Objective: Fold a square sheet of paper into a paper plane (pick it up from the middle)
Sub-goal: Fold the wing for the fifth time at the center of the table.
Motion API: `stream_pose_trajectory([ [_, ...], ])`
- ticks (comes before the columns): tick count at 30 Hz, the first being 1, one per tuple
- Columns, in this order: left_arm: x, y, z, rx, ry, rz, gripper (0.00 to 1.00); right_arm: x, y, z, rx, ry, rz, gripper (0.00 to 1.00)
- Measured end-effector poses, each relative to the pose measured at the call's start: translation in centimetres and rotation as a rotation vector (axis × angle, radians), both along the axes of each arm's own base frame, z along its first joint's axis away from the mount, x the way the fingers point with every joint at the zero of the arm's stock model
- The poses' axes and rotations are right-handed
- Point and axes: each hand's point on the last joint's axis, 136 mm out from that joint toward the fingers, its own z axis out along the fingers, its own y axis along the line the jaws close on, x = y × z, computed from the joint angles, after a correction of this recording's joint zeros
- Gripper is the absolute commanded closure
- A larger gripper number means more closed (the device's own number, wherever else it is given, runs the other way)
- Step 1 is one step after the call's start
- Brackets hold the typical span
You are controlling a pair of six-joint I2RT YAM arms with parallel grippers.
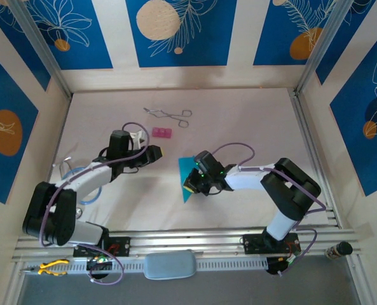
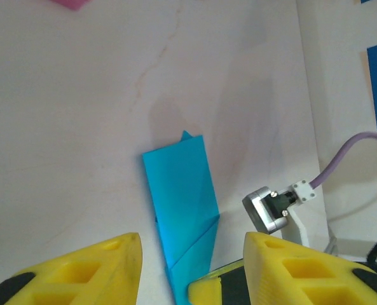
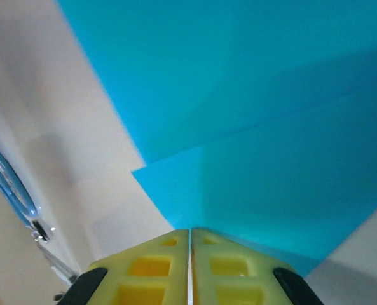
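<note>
Folded cyan-blue paper sheet point(image 2: 182, 197): pinned under clenched right gripper point(image 3: 189, 230); left gripper point(image 2: 191, 244) parted, empty. Risk: folds spring open if pressure lifts.

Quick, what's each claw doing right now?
Left claw: open, holding nothing.
Right claw: closed, tips against the blue paper; grip cannot be told.

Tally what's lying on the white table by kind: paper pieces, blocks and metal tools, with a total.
Paper pieces: 1, the folded cyan paper
Blocks: 1, the small pink block
Metal tools: 1, the forceps
Total: 3
</note>
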Motion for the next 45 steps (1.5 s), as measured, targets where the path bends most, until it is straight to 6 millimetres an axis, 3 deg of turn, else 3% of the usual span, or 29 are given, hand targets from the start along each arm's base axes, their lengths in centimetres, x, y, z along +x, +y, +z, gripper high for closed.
stream_pose_trajectory([
  [4, -0.6, -2.9, -0.4, -0.02, 0.036, -0.075, 0.62, 1.6, -0.4, 3.9, -0.013, -0.133, 0.03, 0.9],
  [7, -0.9, -5.0, -0.9, -0.019, 0.065, -0.121, 0.64, 2.2, -2.4, 5.9, -0.023, -0.212, 0.002, 0.87],
  [10, -1.4, -6.9, -2.0, -0.013, 0.101, -0.16, 0.68, 2.1, -5.1, 5.6, -0.049, -0.222, -0.046, 0.87],
  [14, -1.9, -9.4, -3.7, -0.003, 0.162, -0.206, 0.73, 1.4, -8.6, 3.2, -0.115, -0.173, -0.107, 0.83],
  [18, -2.0, -10.4, -5.1, 0.007, 0.211, -0.214, 0.77, 0.8, -10.4, 2.2, -0.133, -0.135, -0.136, 0.83],
  [26, -2.1, -10.1, -7.0, 0.038, 0.266, -0.197, 0.79, 0.8, -10.0, 2.1, -0.084, -0.12, -0.109, 0.83],
  [35, -2.3, -9.3, -9.7, 0.105, 0.316, -0.17, 0.81, 0.1, -9.1, 0.1, -0.072, -0.05, -0.047, 0.78],
  [38, -2.6, -9.0, -10.1, 0.115, 0.322, -0.169, 0.84, 0.0, -8.8, -0.2, -0.064, -0.043, -0.03, 0.71],
  [45, -2.9, -8.9, -10.4, 0.104, 0.305, -0.181, 0.89, 0.9, -7.9, -0.5, -0.025, -0.025, 0.004, 0.69],
])
